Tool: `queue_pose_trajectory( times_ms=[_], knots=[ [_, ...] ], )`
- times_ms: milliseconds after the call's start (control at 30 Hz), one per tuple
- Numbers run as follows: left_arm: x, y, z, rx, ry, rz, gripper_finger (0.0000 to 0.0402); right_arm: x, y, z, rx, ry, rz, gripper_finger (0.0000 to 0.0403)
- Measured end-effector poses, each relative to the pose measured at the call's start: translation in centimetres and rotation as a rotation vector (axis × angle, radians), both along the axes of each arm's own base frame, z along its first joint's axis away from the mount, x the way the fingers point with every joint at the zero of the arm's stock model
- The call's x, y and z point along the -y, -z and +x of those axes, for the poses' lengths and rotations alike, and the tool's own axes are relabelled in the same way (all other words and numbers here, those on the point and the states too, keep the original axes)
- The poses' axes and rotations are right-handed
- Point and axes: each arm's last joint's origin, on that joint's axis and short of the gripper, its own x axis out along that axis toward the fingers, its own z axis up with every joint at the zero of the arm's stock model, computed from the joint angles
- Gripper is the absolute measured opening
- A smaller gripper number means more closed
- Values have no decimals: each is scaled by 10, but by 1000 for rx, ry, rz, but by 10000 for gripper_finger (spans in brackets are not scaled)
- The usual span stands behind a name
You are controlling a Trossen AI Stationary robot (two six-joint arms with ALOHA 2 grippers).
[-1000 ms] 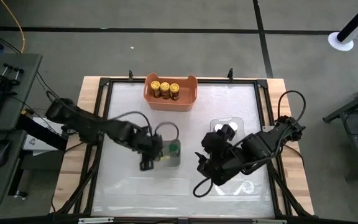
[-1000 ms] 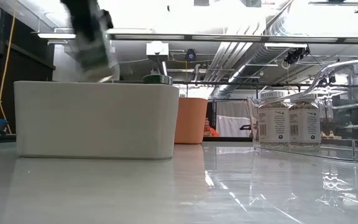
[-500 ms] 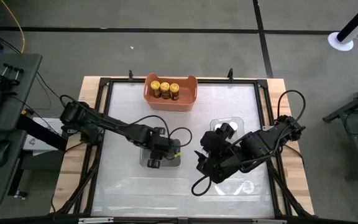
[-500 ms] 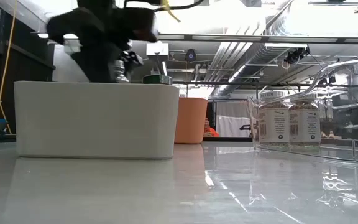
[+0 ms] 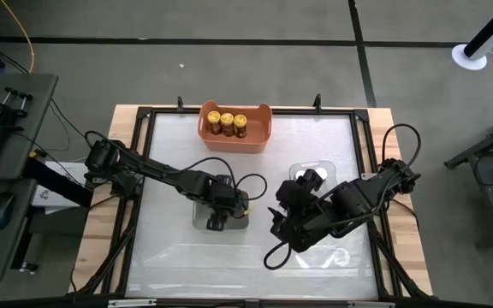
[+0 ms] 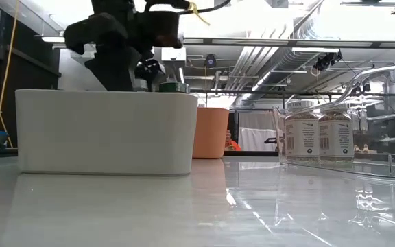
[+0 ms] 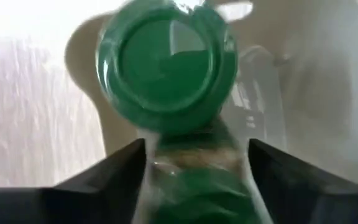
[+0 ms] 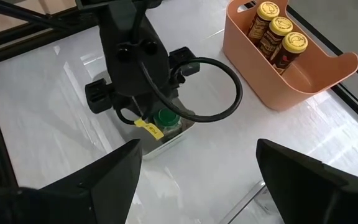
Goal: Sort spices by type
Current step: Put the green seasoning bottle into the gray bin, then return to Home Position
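My left gripper (image 5: 218, 216) reaches down into a white tub (image 6: 105, 130), opening around a green-lidded spice jar (image 7: 194, 186). A second green-lidded jar (image 7: 166, 59) stands upright in the same tub just beyond it, its lid (image 6: 173, 87) showing above the rim. Three yellow-lidded jars (image 5: 228, 122) stand in the orange tub (image 5: 264, 137). Two silver-white-lidded jars (image 6: 317, 137) stand in a clear tub (image 5: 308, 177). My right gripper (image 8: 210, 186) hovers open right of the white tub, above the table. My left gripper is letting go of the green-lidded jar's glass body (image 7: 194, 162) between its two fingers (image 7: 114, 180), coming from above and pointing down. The jar sits upright between them, lid end toward the wrist. The tub wall hides whether its base rests on the tub floor.
The orange tub sits at the table's far edge, the clear tub right of centre under my right arm. A black frame (image 5: 139, 171) borders the white tabletop.
My left gripper, carrying the jar, has moved slightly toward the table's right and come down from above the white tub into it, beside the standing green-lidded jar. It has started to let go of the jar.
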Motion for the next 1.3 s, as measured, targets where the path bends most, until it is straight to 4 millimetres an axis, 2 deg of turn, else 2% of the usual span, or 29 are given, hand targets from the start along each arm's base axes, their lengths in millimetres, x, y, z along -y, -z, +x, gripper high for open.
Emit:
queue_pose_trajectory(
  times_ms=[67,167,400,567,667,767,967,1067,1167,1300],
  knots=[
    [0,0,1,12,-7,-5,295,1,0,0,0,2,-1,311],
    [1,-4,1,17,-3,-23,317,2,0,1,0,7,-2,311],
    [1,-28,5,16,15,-18,317,6,0,3,-1,16,-10,311],
    [-7,-48,-8,-99,3,35,314,12,0,6,-17,6,-34,311],
    [-13,-60,-27,-98,-57,38,314,19,0,9,-19,25,-38,311],
    [-19,-71,-57,-32,-159,-6,314,25,0,12,-23,36,-45,311],
    [-22,-83,-133,348,-384,-211,314,31,0,14,-38,25,-75,311],
    [-24,-78,-165,586,-424,-313,313,32,0,15,-40,27,-78,311],
    [-31,-67,-187,841,-449,-350,300,32,0,15,-44,23,-76,311],
    [-44,-47,-209,1128,-487,-325,245,29,1,14,-70,-12,-26,292]
  ],
)
